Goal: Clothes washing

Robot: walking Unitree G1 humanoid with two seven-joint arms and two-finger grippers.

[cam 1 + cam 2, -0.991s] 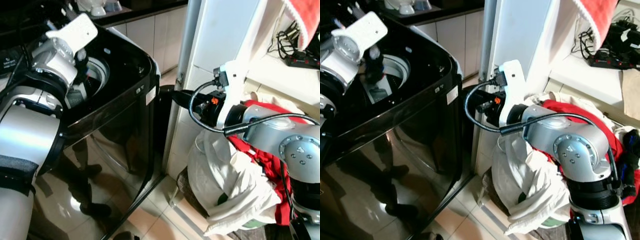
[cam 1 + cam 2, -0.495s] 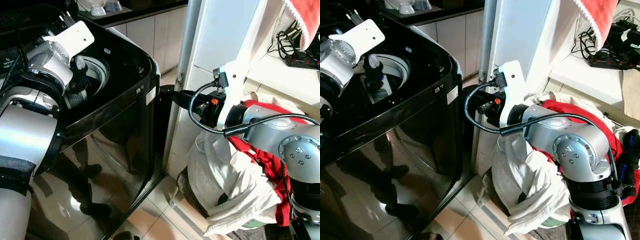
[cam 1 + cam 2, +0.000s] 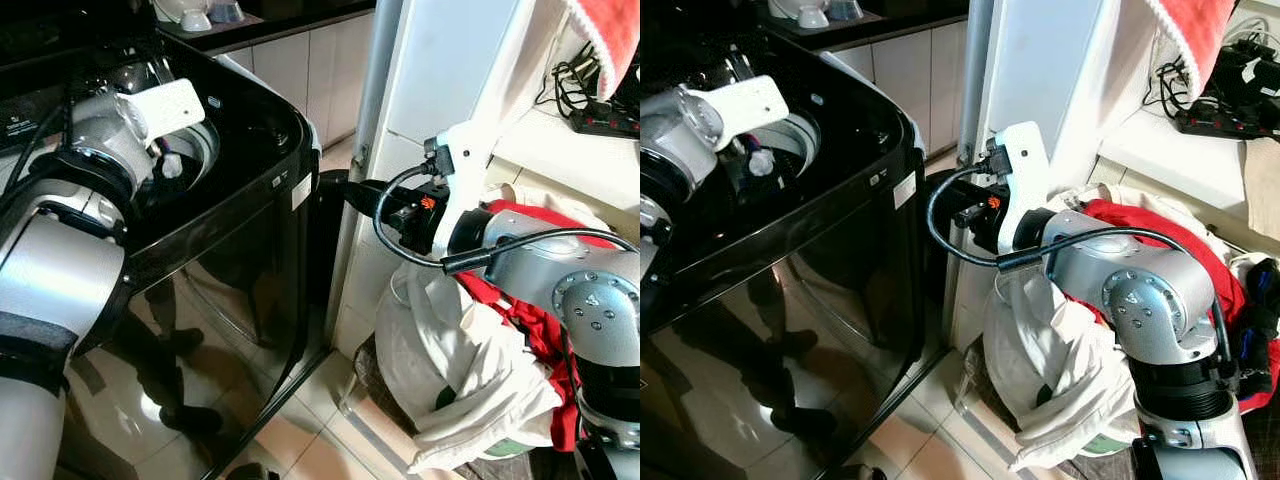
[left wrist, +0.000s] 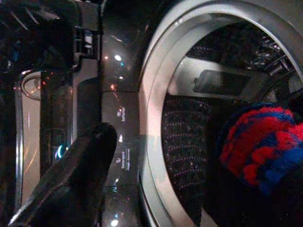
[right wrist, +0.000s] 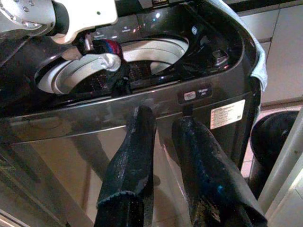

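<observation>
The left gripper (image 5: pixel 97 47) has lowered over the washing machine (image 3: pixel 240 230) drum (image 4: pixel 156 118), fingers pinching a red-and-blue knitted garment (image 4: pixel 258 139); loading proceeds. The right gripper (image 5: pixel 165 156), near the middle of the head view, hangs slightly parted, empty.

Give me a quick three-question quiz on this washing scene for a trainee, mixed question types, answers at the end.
1. True or false: the right gripper holds a garment.
2. The left gripper is above: A the drum; B the clothes pile; C the floor.
3. Fill in: the knit item at the left gripper is red and ____.
Key: 1 false, its fingers are open and bare. 2 A. 3 blue.
</observation>
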